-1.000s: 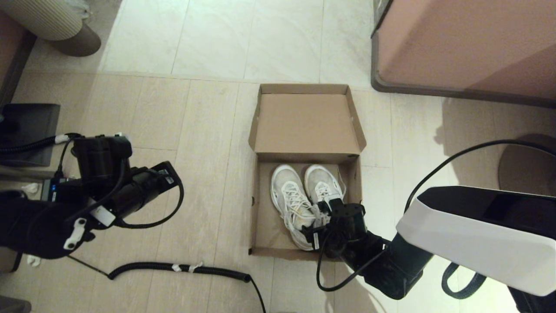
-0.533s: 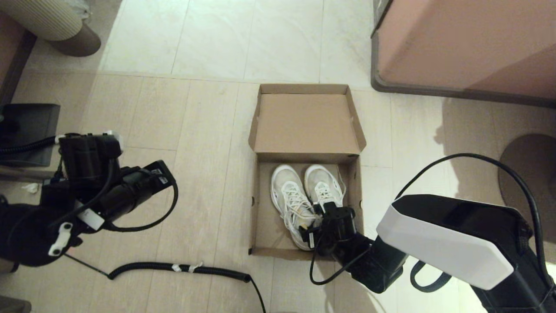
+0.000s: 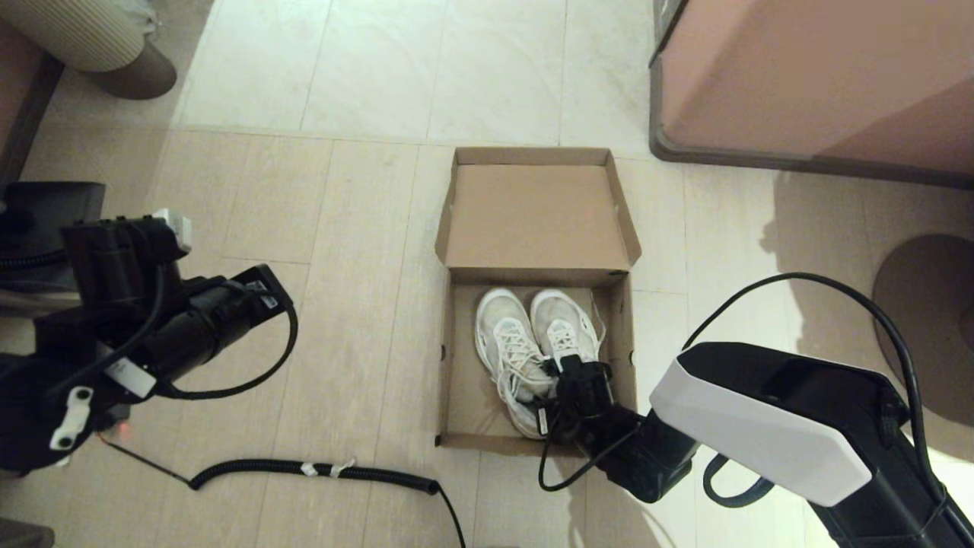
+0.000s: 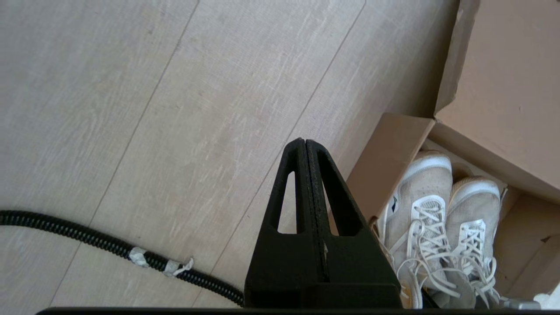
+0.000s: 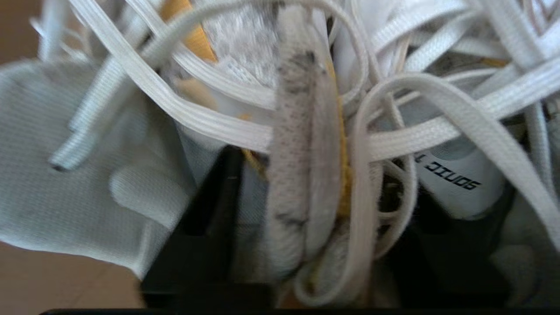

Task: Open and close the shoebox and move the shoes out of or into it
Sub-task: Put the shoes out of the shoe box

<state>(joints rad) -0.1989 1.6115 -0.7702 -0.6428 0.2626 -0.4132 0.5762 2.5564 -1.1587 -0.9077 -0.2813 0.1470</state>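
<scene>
- Reaching down into the shoebox [image 3: 456, 358] from its near edge, the right gripper [image 3: 572, 371] sits at the heel end of the shoes [image 3: 533, 342], on the pair's right-hand side.
- In the right wrist view its dark fingers [image 5: 210, 205] stand apart on either side of the pressed-together shoe collars [image 5: 302, 166]. They look set around the collars, with white laces [image 5: 218, 122] draped across them. Whether they squeeze tight or only bracket the collars, I cannot tell.
- Both shoes lie side by side inside the box, toes pointing toward the opened lid [image 3: 536, 217], soles down.
- The lid is folded back flat on the floor [image 3: 342, 228] beyond the box, hinged along the far wall.
- Some bare cardboard shows beside the left shoe along the box's left wall. The right shoe lies close to the right wall.
- The left gripper [image 4: 305, 151] hovers over open floor well to the left of the box, its fingers pressed together and holding nothing.
- A coiled black cable [image 3: 319, 472] runs along the floor near the box's front left corner.
- A large pinkish cabinet [image 3: 814, 76] stands to the right beyond the box, apart from it.
</scene>
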